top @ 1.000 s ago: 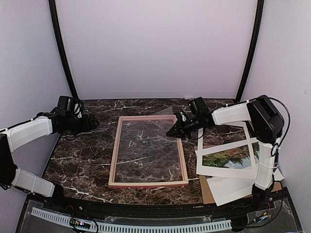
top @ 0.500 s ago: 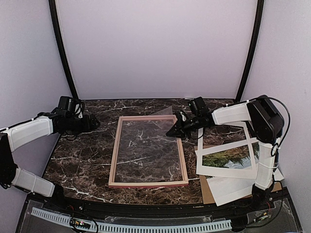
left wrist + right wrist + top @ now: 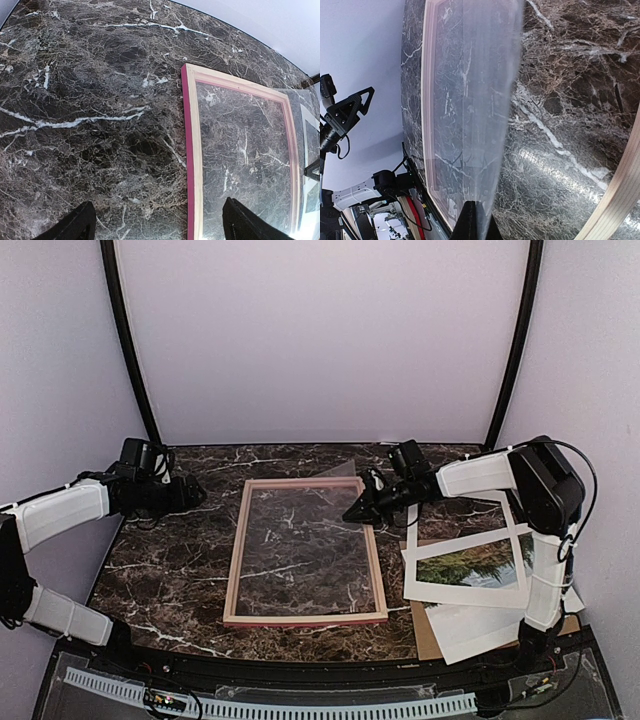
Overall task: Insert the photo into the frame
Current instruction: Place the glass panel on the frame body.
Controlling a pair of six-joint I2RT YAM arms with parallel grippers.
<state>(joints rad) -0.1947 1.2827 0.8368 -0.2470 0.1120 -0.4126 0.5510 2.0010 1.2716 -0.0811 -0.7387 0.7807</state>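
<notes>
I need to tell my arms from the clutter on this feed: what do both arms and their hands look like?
The left arm and right arm both have white link shells with black joints. The left hand and right hand are black, with angular, triangular open-frame fingers. A thin black cable loops off the right arm's elbow.

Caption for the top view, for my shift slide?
Right claw grips a clear sheet over the frame; left claw hovers open; photo lies to the right.
</notes>
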